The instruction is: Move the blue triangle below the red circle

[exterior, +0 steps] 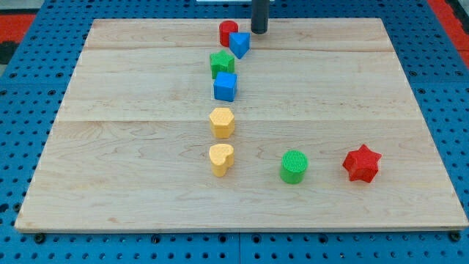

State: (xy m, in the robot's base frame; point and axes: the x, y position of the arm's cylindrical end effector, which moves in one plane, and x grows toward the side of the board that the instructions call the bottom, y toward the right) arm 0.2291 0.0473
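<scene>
The blue triangle [239, 44] lies near the top of the wooden board [110, 147], touching the red circle [228, 32] on that block's lower right. My tip [259, 31] stands just to the right of and slightly above the blue triangle, close to it but apart. The rod comes down from the view's top edge.
Below the triangle a column runs down the board: a green block [222, 63], a blue cube [226, 86], a yellow hexagon [222, 122] and a yellow heart [221, 158]. A green cylinder [294, 166] and a red star [362, 163] sit at lower right.
</scene>
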